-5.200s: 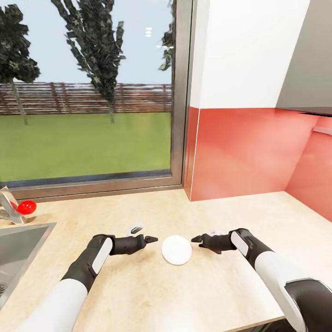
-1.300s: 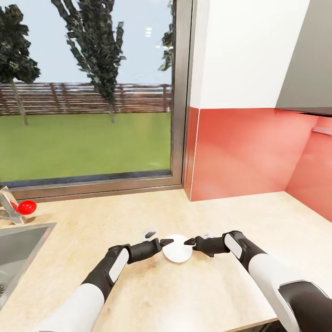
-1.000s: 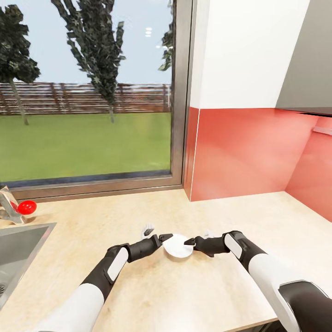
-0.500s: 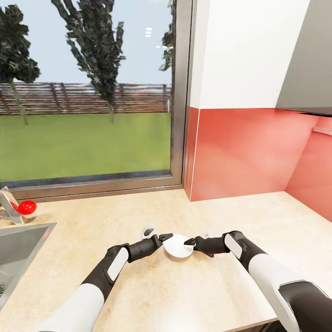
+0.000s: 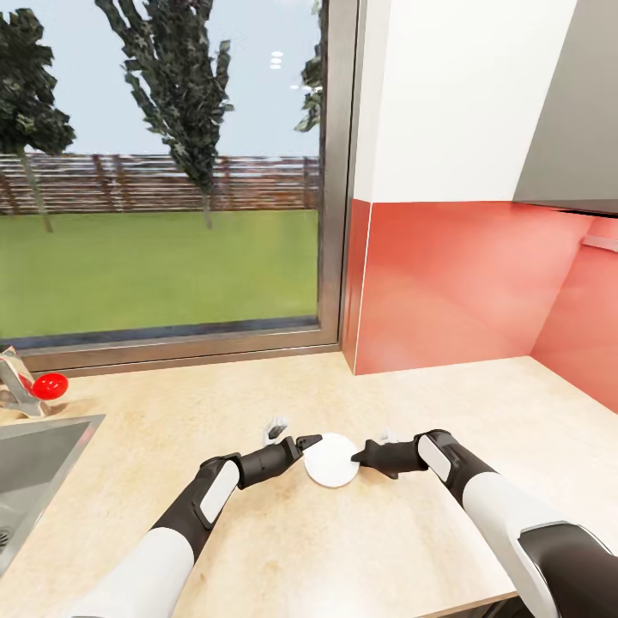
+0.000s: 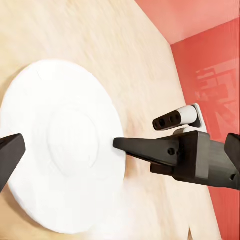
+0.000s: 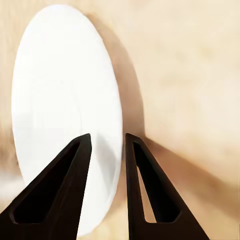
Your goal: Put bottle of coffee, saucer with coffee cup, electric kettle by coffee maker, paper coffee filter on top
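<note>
White and flat on the wood-look bench (image 5: 481,549), the saucer (image 5: 331,459) sits between both spread claws, left claw (image 5: 306,445) and right claw (image 5: 359,452) at opposite rims; the right should pinch its straddled edge squarely before lifting.

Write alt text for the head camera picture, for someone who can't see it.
Two robot arms reach from either side toward a white saucer on the light wood countertop, left gripper and right gripper at its rim. Behind: window, red backsplash.
</note>
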